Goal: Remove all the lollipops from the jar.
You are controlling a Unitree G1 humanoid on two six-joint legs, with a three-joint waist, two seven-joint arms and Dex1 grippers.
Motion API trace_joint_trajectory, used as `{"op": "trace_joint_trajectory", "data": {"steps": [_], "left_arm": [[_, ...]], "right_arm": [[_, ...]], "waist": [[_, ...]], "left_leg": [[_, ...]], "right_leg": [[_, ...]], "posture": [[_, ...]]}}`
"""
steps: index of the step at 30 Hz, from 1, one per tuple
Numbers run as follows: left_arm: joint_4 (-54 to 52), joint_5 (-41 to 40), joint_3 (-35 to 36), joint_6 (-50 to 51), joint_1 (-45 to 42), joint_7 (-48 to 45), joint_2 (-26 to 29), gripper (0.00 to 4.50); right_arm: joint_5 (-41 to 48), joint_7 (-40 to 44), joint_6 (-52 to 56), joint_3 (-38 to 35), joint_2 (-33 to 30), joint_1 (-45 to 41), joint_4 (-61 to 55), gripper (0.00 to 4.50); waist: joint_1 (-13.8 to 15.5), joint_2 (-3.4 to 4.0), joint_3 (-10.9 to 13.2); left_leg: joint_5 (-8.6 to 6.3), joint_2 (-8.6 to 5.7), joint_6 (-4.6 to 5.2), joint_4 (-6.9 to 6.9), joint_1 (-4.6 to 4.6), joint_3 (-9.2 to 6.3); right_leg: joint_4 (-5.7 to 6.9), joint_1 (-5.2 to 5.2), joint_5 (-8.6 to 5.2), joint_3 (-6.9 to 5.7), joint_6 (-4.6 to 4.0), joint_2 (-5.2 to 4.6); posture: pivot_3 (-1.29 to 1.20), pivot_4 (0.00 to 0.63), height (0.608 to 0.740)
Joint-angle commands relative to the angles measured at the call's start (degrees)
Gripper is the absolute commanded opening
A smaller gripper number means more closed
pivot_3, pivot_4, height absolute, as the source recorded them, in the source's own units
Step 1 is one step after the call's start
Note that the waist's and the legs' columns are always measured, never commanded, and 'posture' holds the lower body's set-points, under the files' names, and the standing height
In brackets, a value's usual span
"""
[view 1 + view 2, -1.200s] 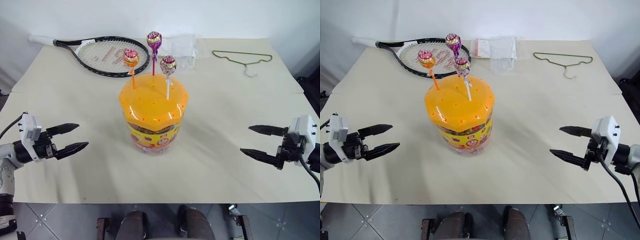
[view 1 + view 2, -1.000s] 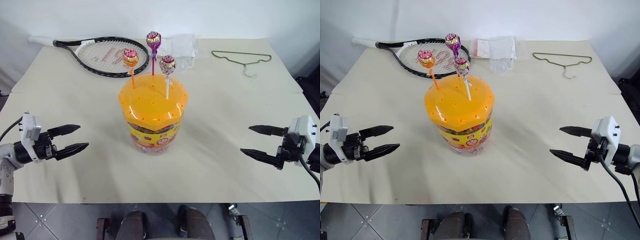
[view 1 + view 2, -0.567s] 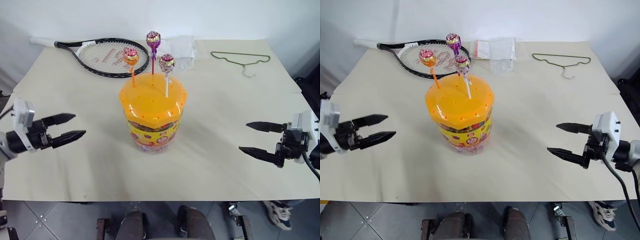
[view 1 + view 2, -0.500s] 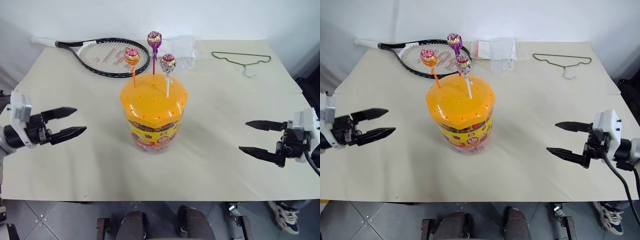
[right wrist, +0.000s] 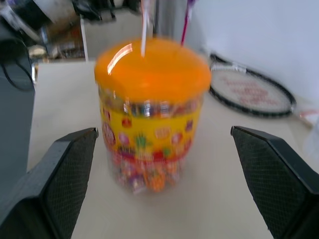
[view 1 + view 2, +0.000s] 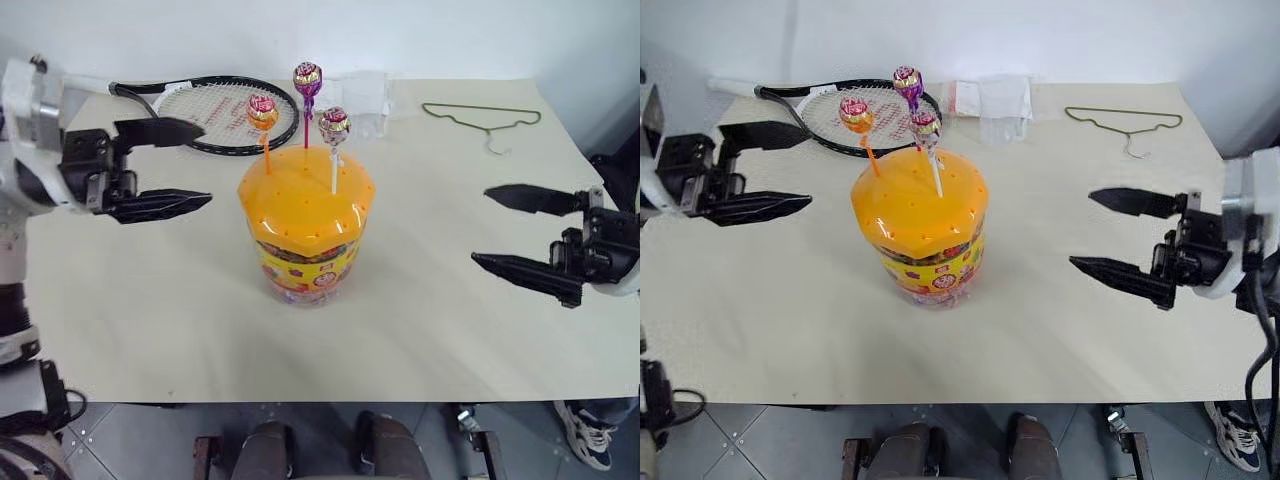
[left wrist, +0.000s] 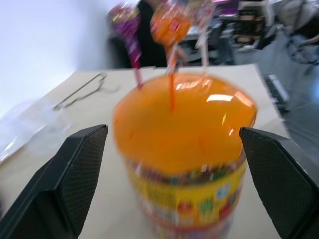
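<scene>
Wide clear plastic jar (image 6: 305, 255), cylindrical, with a yellow printed label band and a glossy faceted orange lid dotted with small holes; stands upright at frame centre on the pale beige matte table (image 6: 420, 330).

Three wrapped round lollipops, sticks planted upright in the lid holes:
- orange-red foil head on a thin orange stick (image 6: 262, 113), toward the lid's upper-left edge;
- purple foil head on a magenta stick (image 6: 307, 78), tallest, at the lid's far edge;
- red-gold foil head on a white stick (image 6: 334, 127), right of centre.

Left gripper (image 6: 190, 165), two tapered black fingers with textured pads, spread wide apart and empty; centre-left of the frame, level with the lid, pointing toward the jar and apart from it.

Right gripper (image 6: 495, 227), same build, fingers likewise spread wide, holding nothing; right of the frame, pointing toward the jar, well apart from it.

Other items on the table:
- black-framed tennis racket with white strings (image 6: 205, 110), lying flat at upper left behind the jar;
- crumpled clear plastic bag (image 6: 365, 98), upper centre;
- thin olive-green wire hanger (image 6: 483, 118), upper right.
</scene>
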Motion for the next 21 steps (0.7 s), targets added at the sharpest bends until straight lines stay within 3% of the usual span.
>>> {"op": "trace_joint_trajectory", "data": {"steps": [1,10,14,21], "left_arm": [[1.4,-1.1,-1.2,-0.1,-5.0,-1.9,-1.6,4.5],[9.9,2.0,-6.2,-2.1,-11.6,-2.8,-11.4,4.5],[11.2,2.0,-6.3,-2.2,-12.6,-4.1,-12.7,3.69],[11.7,1.5,-6.5,-0.8,-14.2,-4.5,-13.7,1.53]], "right_arm": [[2.9,-3.1,0.6,-1.1,0.7,-0.9,-3.3,4.47],[3.5,-6.4,-0.4,-0.4,2.1,-3.1,-4.4,4.47],[3.3,-6.8,-0.5,-1.0,2.1,-2.8,-4.8,4.5],[3.6,-7.3,-1.0,-3.5,2.1,-0.5,-6.2,4.5]], "waist": [[0.0,-0.07,0.0],[0.1,-0.16,0.0],[0.0,-0.22,0.1],[0.0,-0.24,0.1]], "left_leg": [[0.0,0.0,0.0,0.02,-0.01,0.0],[-0.01,0.0,0.03,0.28,-0.09,-0.02],[-0.05,0.0,0.11,0.45,-0.19,-0.03],[-0.06,0.01,0.12,0.5,-0.2,-0.02]], "right_leg": [[0.0,0.0,0.0,0.0,0.0,0.0],[0.07,0.0,0.01,0.03,0.01,0.01],[0.09,-0.01,0.03,0.03,0.05,0.01],[0.11,-0.02,0.03,0.05,0.05,0.01]], "posture": [[0.0,0.15,0.74],[0.0,0.15,0.74],[0.0,0.15,0.74],[0.0,0.15,0.74]]}}
